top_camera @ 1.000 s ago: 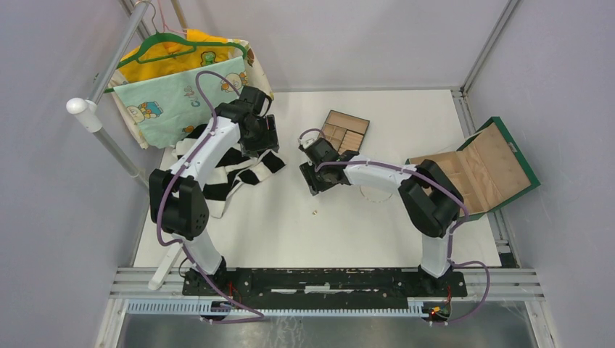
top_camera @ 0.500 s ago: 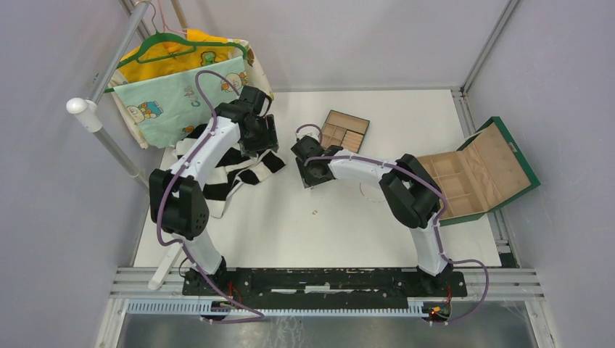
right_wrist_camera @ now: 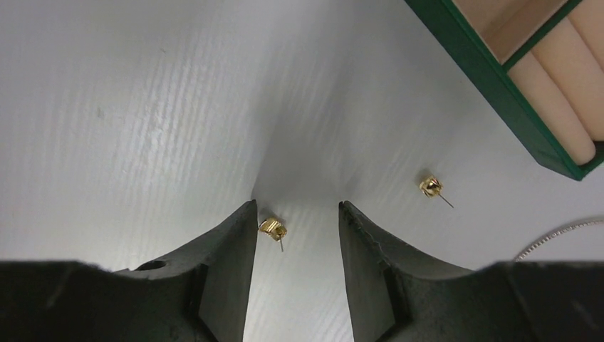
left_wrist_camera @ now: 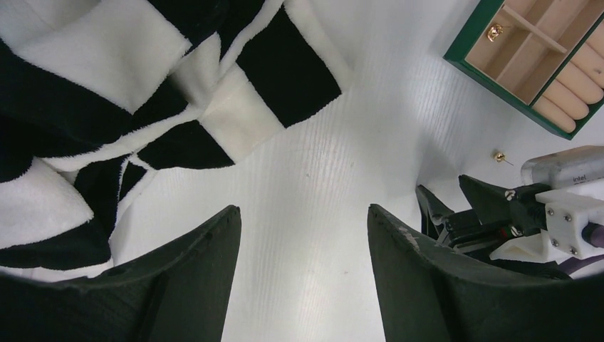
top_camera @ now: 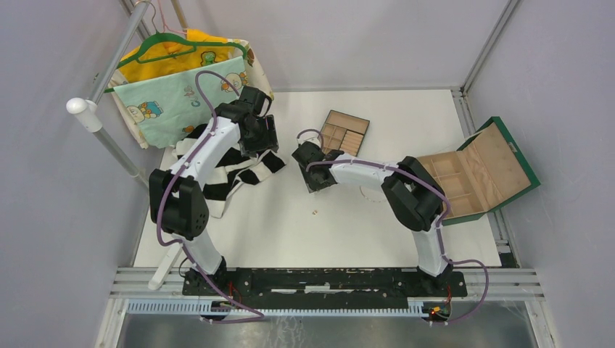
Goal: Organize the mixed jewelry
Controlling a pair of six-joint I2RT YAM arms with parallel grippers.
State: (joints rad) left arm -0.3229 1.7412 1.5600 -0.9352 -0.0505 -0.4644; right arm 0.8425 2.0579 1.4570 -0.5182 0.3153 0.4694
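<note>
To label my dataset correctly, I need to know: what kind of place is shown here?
Most likely a robotics lab test cell, not a home: a white table walled by grey panels and aluminium framing, with staged props such as hung clothes and a jewelry box.

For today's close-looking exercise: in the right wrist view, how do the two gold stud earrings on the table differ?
The nearer stud lies between the open fingers of the right gripper, close beside one finger; the farther stud lies outside them. The farther stud sits closer to the green-rimmed tray than the nearer stud. Both are small gold studs with a thin pin, lying loose on the white table.
</note>
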